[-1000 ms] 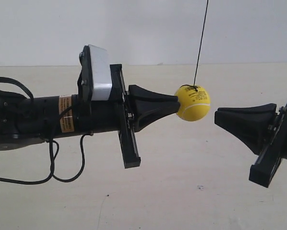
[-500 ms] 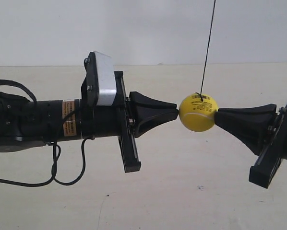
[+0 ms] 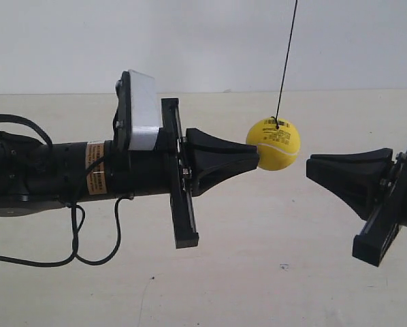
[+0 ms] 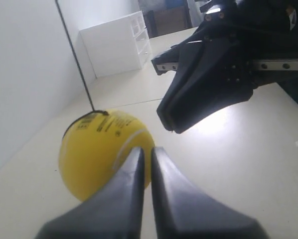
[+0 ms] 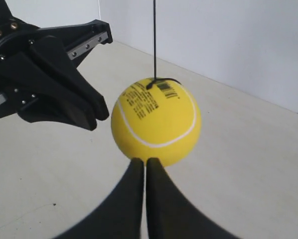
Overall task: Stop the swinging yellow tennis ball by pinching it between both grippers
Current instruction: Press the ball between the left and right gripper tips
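The yellow tennis ball [image 3: 273, 144] hangs on a thin black string [image 3: 285, 61] between two black wedge-shaped grippers. My left gripper [image 3: 256, 158], on the cylindrical arm with the silver-grey block and orange label, is shut and its tip touches the ball's side. My right gripper [image 3: 309, 165] is shut too, a small gap away from the ball. In the left wrist view the ball [image 4: 101, 149] sits just past my left gripper [image 4: 146, 149], off to one side of it. In the right wrist view the ball [image 5: 156, 122] hangs in front of my right gripper [image 5: 145, 160].
A beige table [image 3: 258, 272] lies below, with a white wall behind. A black cable [image 3: 74, 238] loops under the left arm. A white drawer cabinet [image 4: 114, 42] stands far back against the wall.
The ball has swung from the right gripper's tip back against the left gripper's tip. The left arm has shifted slightly toward the ball. The right arm has stayed put.
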